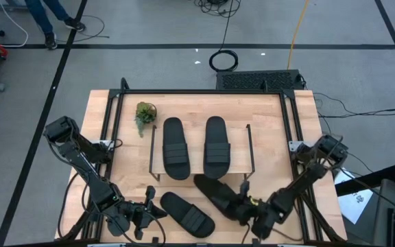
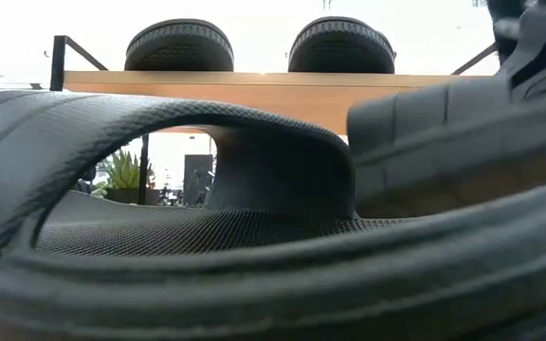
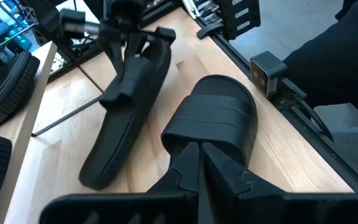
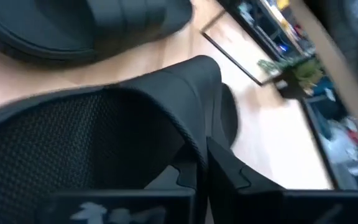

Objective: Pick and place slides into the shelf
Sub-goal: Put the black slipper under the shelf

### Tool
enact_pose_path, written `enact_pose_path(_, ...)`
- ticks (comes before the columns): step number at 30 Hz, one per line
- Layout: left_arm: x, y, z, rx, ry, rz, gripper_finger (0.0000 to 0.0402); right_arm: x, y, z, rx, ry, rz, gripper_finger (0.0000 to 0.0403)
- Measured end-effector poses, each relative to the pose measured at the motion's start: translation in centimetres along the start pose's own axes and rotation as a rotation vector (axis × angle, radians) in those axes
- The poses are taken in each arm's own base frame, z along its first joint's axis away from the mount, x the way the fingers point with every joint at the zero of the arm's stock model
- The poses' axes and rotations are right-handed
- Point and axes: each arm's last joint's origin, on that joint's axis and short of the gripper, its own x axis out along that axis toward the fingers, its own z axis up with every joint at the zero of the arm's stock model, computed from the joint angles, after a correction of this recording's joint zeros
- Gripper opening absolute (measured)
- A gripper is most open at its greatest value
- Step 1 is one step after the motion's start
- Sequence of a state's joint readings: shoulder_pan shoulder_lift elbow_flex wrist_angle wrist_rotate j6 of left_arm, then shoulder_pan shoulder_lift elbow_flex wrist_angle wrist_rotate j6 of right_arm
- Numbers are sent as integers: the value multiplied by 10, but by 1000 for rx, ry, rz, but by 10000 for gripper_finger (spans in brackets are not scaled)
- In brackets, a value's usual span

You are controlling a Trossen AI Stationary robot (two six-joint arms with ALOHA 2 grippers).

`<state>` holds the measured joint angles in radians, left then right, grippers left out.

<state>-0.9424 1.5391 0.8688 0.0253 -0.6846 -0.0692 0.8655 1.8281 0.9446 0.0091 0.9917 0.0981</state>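
four matching black slides with ribbed straps: two slides on the shelf (image 1: pixel 184 147) lie side by side on the shelf (image 1: pixel 201 175) plank. the right pincer (image 1: pixel 247 206) is clenched on the edge of the tilted slide (image 1: pixel 218 194), lifted on its side just in front of the shelf. the left pincer (image 1: pixel 145 209), fingers closed together and empty, is raised beside the flat slide (image 1: pixel 187 214) on the tabletop (image 1: pixel 266 137). the low view is almost wholly blocked by a slide.
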Motion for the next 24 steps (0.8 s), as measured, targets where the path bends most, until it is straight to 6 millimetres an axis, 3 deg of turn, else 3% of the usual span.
enact_pose_path(10, 0, 0, 0, 10, 0, 0, 4, -22, -6, 15, 79, 97, -86, 2)
enact_pose_path(16, 0, 0, 0, 8, 0, -3, 11, -19, -5, 9, 123, 123, -108, 1)
enact_pose_path(24, 0, 0, 0, 12, 0, -3, 16, 0, 9, 4, 128, 166, -51, 1)
